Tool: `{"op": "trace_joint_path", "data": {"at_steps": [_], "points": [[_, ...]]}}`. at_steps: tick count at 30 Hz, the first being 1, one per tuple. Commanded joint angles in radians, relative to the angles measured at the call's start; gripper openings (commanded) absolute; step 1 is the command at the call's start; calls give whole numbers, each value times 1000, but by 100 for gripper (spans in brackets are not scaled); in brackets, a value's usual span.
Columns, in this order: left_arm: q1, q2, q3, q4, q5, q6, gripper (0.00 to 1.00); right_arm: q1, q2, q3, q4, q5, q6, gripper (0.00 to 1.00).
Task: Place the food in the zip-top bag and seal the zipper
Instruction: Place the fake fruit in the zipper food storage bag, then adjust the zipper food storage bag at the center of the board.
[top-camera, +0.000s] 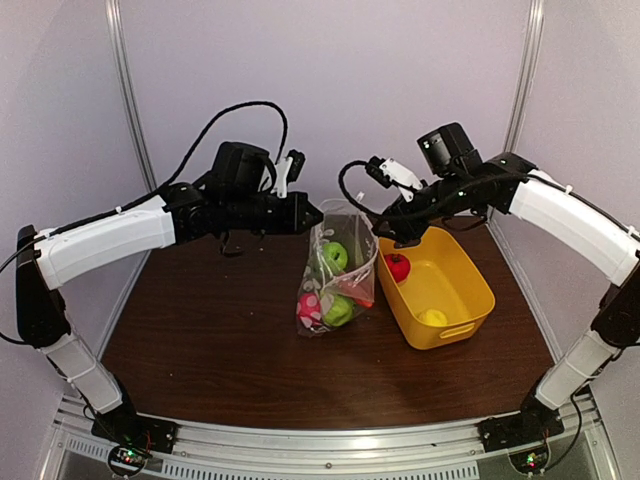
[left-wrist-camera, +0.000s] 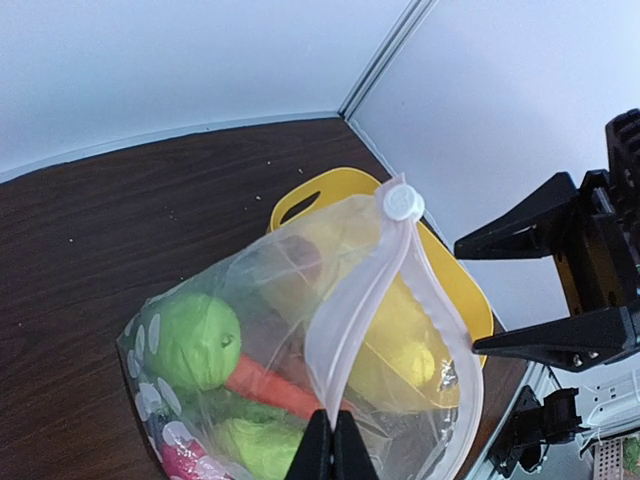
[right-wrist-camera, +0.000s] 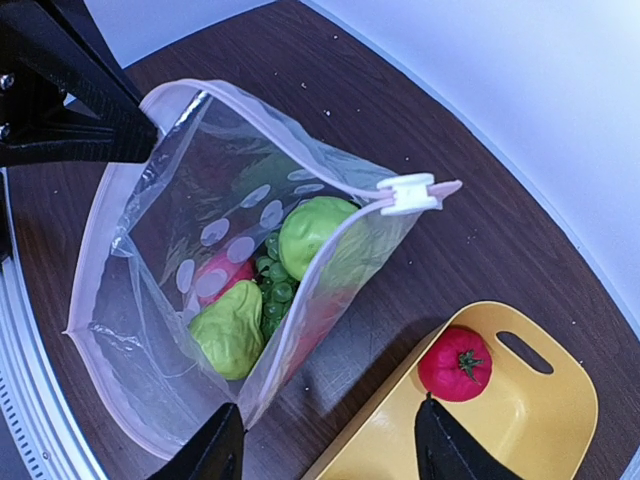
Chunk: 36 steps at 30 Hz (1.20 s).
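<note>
The zip-top bag (top-camera: 336, 275) stands on the table, mouth up and gaping. My left gripper (left-wrist-camera: 335, 445) is shut on the zipper (left-wrist-camera: 362, 295) between its ends; the white slider (left-wrist-camera: 403, 203) sits at the far end. Inside the zip-top bag (right-wrist-camera: 200, 250) lie green fruits (right-wrist-camera: 312, 232), green grapes (right-wrist-camera: 272, 283), a pink piece (right-wrist-camera: 222, 272) and an orange carrot (left-wrist-camera: 268, 385). A red tomato (right-wrist-camera: 455, 363) and a yellow piece (top-camera: 432, 317) lie in the yellow basket (top-camera: 470, 300). My right gripper (right-wrist-camera: 326, 450) hangs open between bag and basket, holding nothing.
The yellow basket (right-wrist-camera: 540, 440) stands right beside the bag, its near rim under my right fingers. The left gripper (right-wrist-camera: 80, 110) shows at the left side of the bag's mouth. Grey walls with metal posts (top-camera: 125, 90) close in the dark wooden table (top-camera: 200, 340).
</note>
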Motion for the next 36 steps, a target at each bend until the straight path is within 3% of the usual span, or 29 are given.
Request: {"op": "trace_joint_path", "data": {"at_steps": [1, 5, 12, 19, 23, 26, 27, 32, 36], "points": [[11, -7, -8, 51, 17, -7, 0, 5, 26, -17, -20, -59, 56, 57], [12, -18, -18, 50, 15, -7, 0, 5, 30, 1, -24, -70, 65, 56], [11, -27, -29, 54, 15, -8, 0, 6, 36, 39, -22, -275, 126, 57], [11, -33, -31, 57, 14, -10, 0, 5, 82, 35, -31, -128, 159, 54], [11, -43, -35, 55, 9, -10, 0, 5, 106, 33, -40, -84, 173, 36], [12, -54, -11, 26, -32, 19, 0, 4, 130, 106, -46, -102, 178, 6], [13, -54, 13, 3, -51, 41, 0, 4, 144, 162, -50, -131, 178, 0], [21, 9, 261, -212, -129, 141, 0, 6, 189, 402, -15, -218, 160, 0], [21, 34, 291, -263, -110, 123, 0, 0, 222, 390, -31, -198, 144, 0]]}}
